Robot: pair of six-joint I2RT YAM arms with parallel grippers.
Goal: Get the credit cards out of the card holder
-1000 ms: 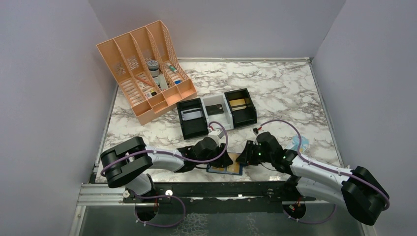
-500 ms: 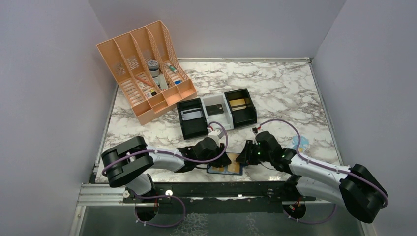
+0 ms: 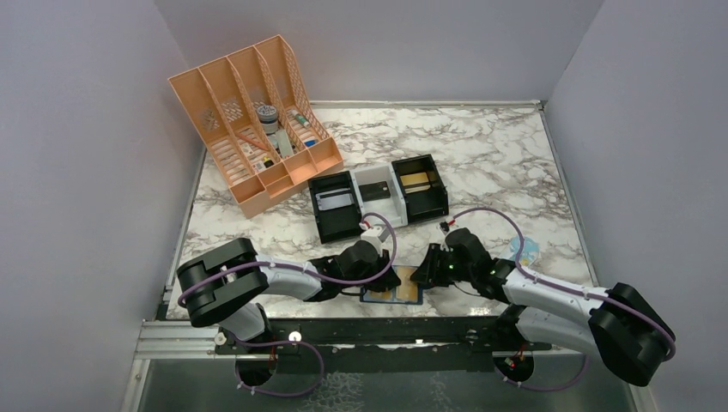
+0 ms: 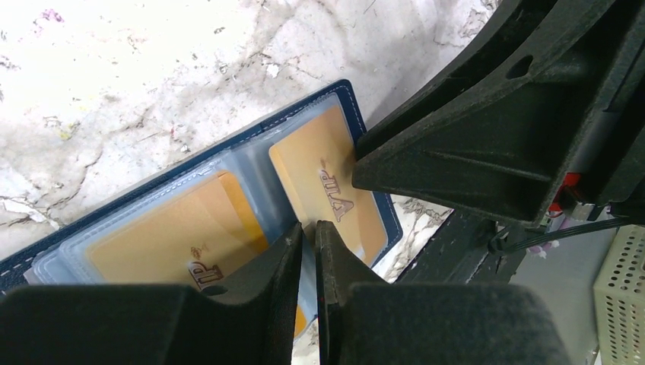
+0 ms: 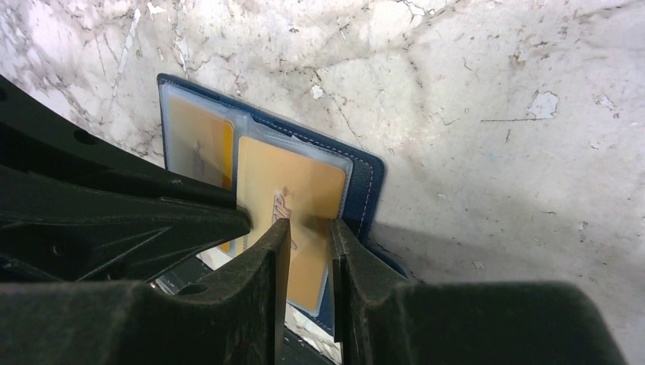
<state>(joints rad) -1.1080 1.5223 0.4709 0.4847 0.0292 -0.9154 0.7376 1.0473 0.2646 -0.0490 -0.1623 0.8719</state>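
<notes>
Credit cards [image 4: 327,190] legible from wrists, card holder [image 3: 391,298] half-hidden overhead

We read "VIP" on the gold-tan card [image 4: 327,190] sleeved in the card holder [image 4: 346,95]. The second card [image 4: 163,243] shows only "IP", the rest hidden. Nothing else is legible.

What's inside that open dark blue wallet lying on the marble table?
At least two gold-tan plastic cards show inside the dark navy wallet, tucked in clear pockets. The black jaws cover its near part, so any more cards there are hidden.
</notes>
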